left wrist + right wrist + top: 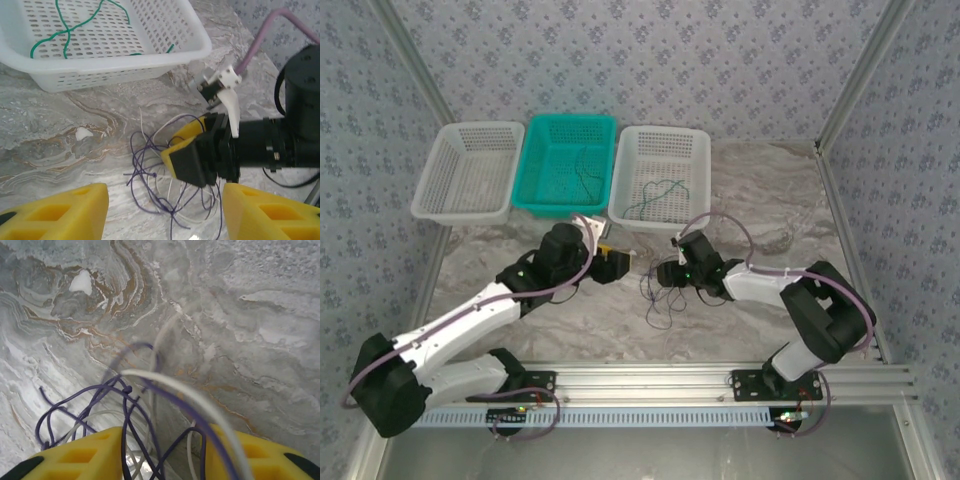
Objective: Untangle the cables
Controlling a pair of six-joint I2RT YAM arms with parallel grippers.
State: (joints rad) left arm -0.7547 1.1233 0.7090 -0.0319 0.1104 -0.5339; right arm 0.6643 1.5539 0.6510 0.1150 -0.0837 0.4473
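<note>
Straddling the cables [125,390] with right gripper [162,440], not yet pinching, to seize one strand; holding left gripper [162,192] released nearby for counter-pull

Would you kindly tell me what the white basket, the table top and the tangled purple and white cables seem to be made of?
White basket: moulded plastic, glossy, judging by its perforated walls and rolled rim. Table top: marble or a marble-look sheet, grey with brown veins; the look leaves that open. Cables: probably thin wire in smooth plastic sheathing, since the strands hold springy loops.
</note>
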